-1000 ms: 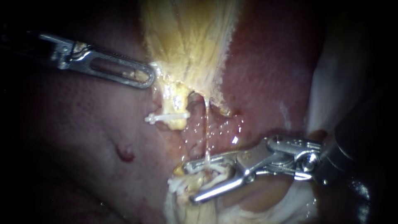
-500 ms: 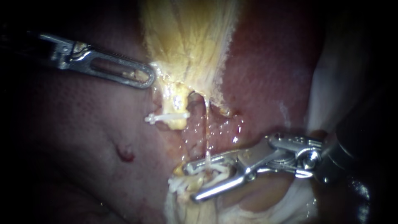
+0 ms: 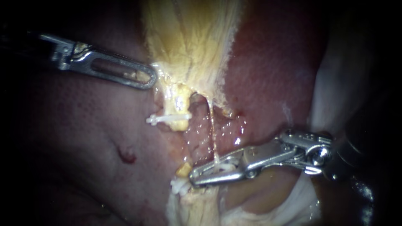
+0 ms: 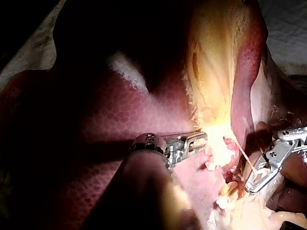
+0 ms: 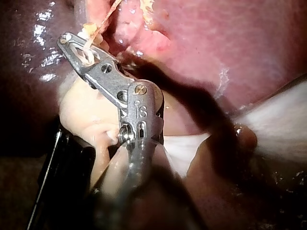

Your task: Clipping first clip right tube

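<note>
The right tube (image 3: 211,125) is a thin pale strand running down from the gallbladder (image 3: 192,37). My right instrument (image 3: 209,173) comes in from the right, and its jaws are pressed together on a white clip (image 3: 222,167) around the lower end of that strand. The right wrist view shows the same jaws (image 5: 79,50) shut with the strand passing into them. The left tube (image 3: 178,104) beside it carries a white clip (image 3: 167,119). My left instrument (image 3: 142,77) has its slotted jaws shut on the gallbladder's edge, also visible in the left wrist view (image 4: 194,142).
Dark red liver (image 3: 83,138) lies around and below both tubes, with a small red spot (image 3: 125,155). Frayed pale tissue (image 3: 197,205) sits under the right jaws. A pale fold (image 3: 335,83) rises along the right side. The right instrument (image 4: 261,175) shows in the left wrist view.
The right instrument's jaws, open around the clip a second ago, have closed on it and the thin tube. The left instrument has stayed still.
</note>
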You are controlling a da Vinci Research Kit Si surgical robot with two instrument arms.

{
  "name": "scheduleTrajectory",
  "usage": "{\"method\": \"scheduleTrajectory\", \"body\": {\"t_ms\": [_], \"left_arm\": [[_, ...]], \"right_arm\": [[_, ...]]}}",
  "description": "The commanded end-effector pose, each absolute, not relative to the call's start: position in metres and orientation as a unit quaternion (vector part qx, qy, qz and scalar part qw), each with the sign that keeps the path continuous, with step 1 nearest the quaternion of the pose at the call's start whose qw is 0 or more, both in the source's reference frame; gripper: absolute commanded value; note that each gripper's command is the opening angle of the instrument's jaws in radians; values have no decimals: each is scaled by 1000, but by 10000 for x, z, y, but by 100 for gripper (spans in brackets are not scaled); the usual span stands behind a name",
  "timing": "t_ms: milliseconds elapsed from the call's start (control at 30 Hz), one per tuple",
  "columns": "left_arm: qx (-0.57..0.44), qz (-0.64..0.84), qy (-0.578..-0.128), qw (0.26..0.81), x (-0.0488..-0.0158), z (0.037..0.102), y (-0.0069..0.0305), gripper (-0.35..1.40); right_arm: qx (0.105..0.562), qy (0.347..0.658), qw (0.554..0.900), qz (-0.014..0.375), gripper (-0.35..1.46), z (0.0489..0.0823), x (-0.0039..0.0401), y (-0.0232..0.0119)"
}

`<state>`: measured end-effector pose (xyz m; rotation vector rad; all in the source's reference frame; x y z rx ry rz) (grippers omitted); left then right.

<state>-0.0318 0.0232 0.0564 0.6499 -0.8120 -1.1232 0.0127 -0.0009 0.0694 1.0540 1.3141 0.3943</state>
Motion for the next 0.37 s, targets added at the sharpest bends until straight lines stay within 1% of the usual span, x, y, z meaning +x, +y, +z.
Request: {"method": "scheduleTrajectory", "body": {"t_ms": [33, 367], "left_arm": [[294, -508, -368, 721, -318, 564, 232, -35], [294, -508, -368, 721, -318, 564, 232, -35]], "right_arm": [[464, 578, 648, 174, -35, 693, 127, -8], [464, 578, 648, 174, -35, 694, 127, -8]]}}
